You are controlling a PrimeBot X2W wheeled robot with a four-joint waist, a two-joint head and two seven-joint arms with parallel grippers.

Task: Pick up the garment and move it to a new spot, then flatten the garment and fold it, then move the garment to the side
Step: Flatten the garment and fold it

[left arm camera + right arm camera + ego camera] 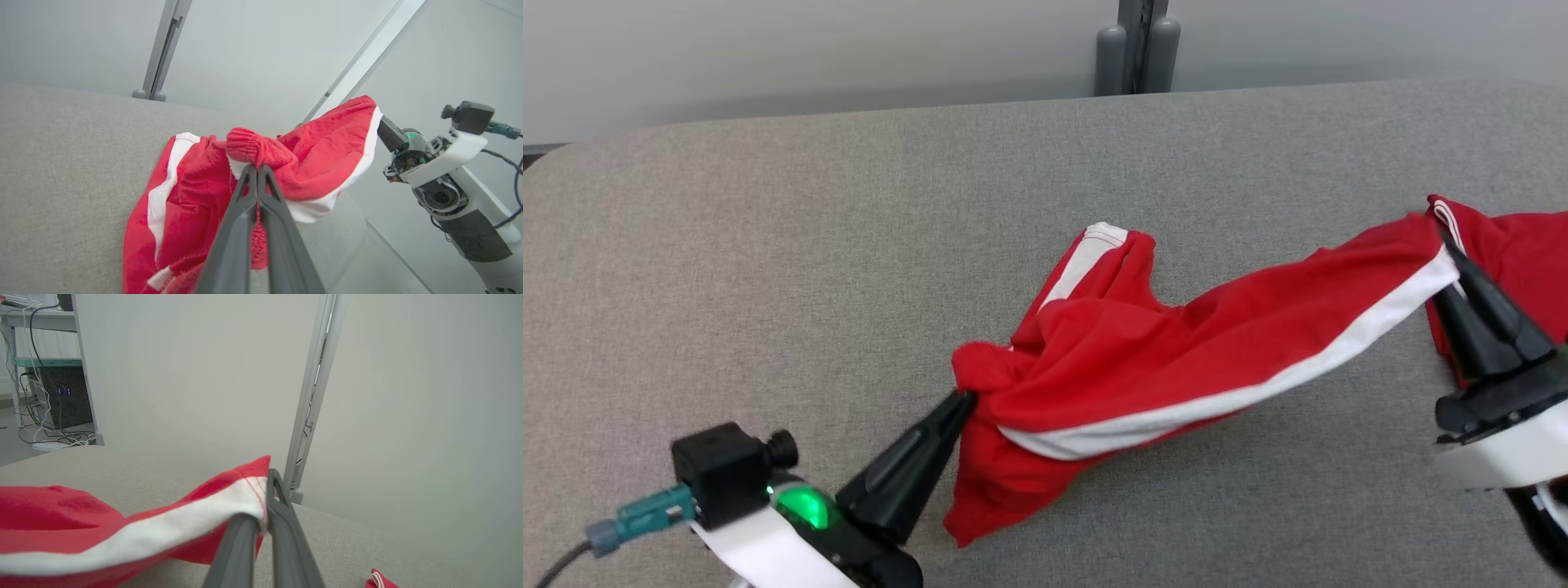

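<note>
The garment is red with white side stripes and hangs stretched between my two grippers above the grey padded table. My left gripper is shut on a bunched red end of it, with loose folds drooping onto the table below. In the left wrist view the gripper pinches that bunch of the garment. My right gripper is shut on a white-striped hem at the far right. The right wrist view shows the gripper clamped on the garment's hem.
A grey metal post stands against the pale wall behind the table's far edge. More red cloth lies past the right gripper by the table's right side. A computer and cables sit on the floor beyond the table.
</note>
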